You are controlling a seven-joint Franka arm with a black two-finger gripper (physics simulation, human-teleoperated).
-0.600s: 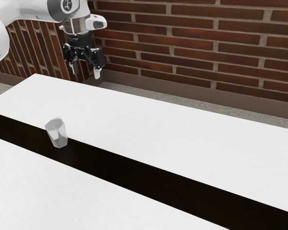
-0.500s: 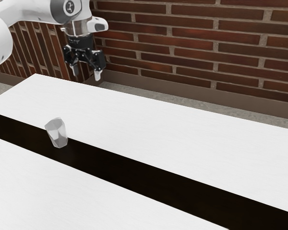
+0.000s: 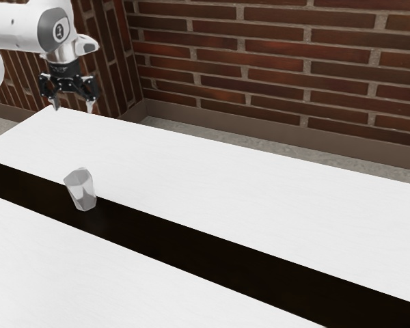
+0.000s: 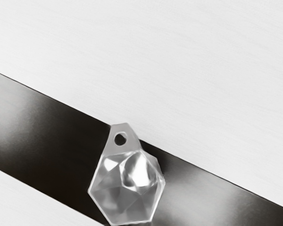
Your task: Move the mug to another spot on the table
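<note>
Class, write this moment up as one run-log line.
gripper: open, empty, raised clear of mug | mug: on table's dark stripe, untouched | grasp: not yet done

White arm [image 3: 20, 24] enters from the exterior view's upper left, with the wrist bent downward. Black gripper [image 3: 72, 106] points straight down and hangs above the far corner of the surface [image 3: 225, 184], at the exterior view's left. Jaws stand apart, nothing between them.
</note>
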